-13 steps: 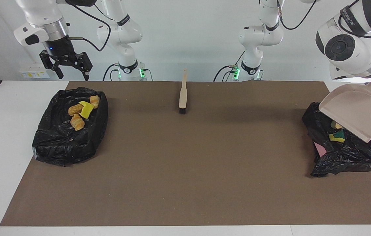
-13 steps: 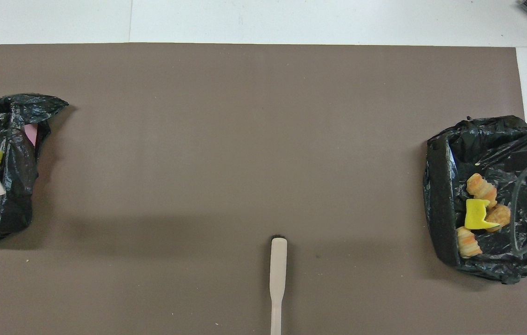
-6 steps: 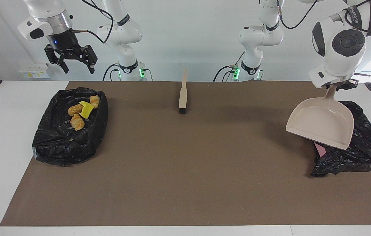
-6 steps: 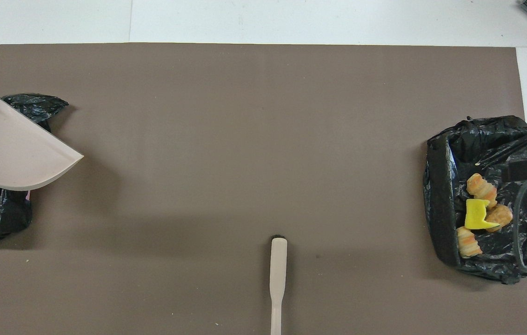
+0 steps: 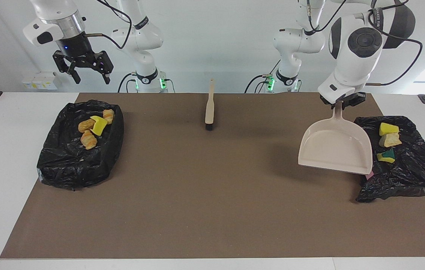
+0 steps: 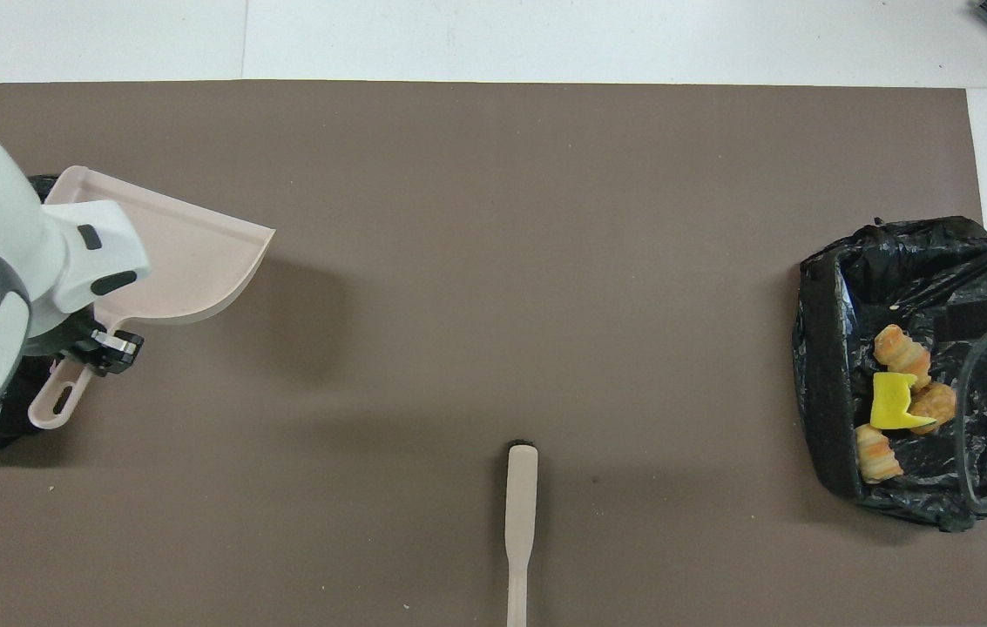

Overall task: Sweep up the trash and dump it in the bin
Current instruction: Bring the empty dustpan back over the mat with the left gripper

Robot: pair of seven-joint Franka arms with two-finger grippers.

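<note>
My left gripper (image 5: 341,106) is shut on the handle of the beige dustpan (image 5: 334,148), which hangs empty over the mat beside the black-bag bin (image 5: 407,176) at the left arm's end. Yellow sponge chunks and a tan piece of trash (image 5: 389,139) lie in that bin. In the overhead view the dustpan (image 6: 188,261) and left gripper (image 6: 101,344) show, and the arm hides most of that bin. My right gripper (image 5: 86,73) is open and empty, up over the robots' side of the other black-bag bin (image 5: 77,165), which holds croissant pieces and a yellow sponge (image 5: 94,129) (image 6: 894,405).
A wooden-handled brush (image 5: 209,107) (image 6: 521,514) lies on the brown mat (image 5: 212,195) in the middle, near the robots' edge. White tabletop borders the mat at both ends.
My left arm has swung the dustpan off the bin toward the table's middle and turned it flatter, uncovering the trash in that bin. My right gripper has risen a little.
</note>
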